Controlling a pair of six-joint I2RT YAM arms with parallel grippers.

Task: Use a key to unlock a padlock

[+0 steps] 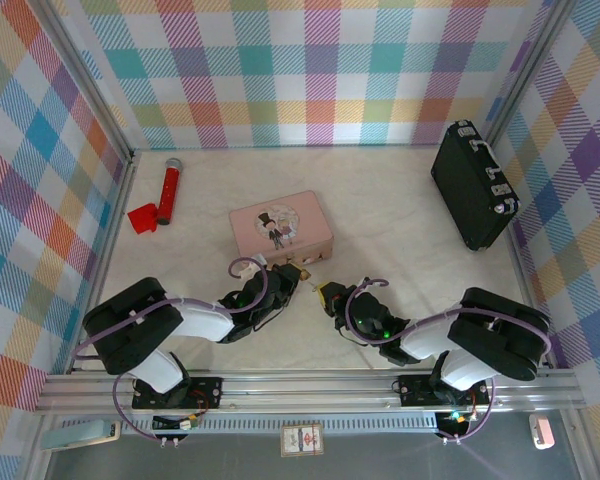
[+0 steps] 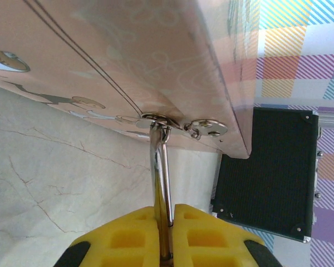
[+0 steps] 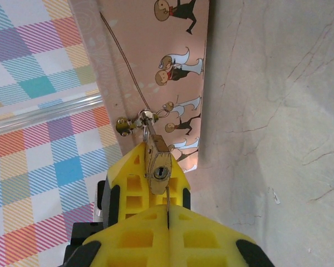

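Note:
The small brass padlock (image 3: 159, 172) hangs by its silver shackle (image 2: 160, 167) from the hasp on the pink tin box (image 1: 280, 228). Its keyhole faces the right wrist camera. My left gripper (image 2: 166, 210) is shut on the padlock, its yellow fingers (image 3: 131, 183) on either side of the body. My right gripper (image 3: 168, 207) is shut on the thin silvery key (image 3: 167, 194). The key's tip pokes out between the pads and reaches the lock's lower edge, just under the keyhole and outside it. From above, the left gripper (image 1: 292, 273) and the right gripper (image 1: 329, 296) meet just in front of the tin.
A black case (image 1: 473, 185) with silver latches lies at the back right, also seen beyond the tin (image 2: 273, 183). A red microphone-shaped toy (image 1: 168, 190) and a red scrap (image 1: 143, 218) lie at the back left. Plaid walls enclose the pale table (image 1: 400, 250).

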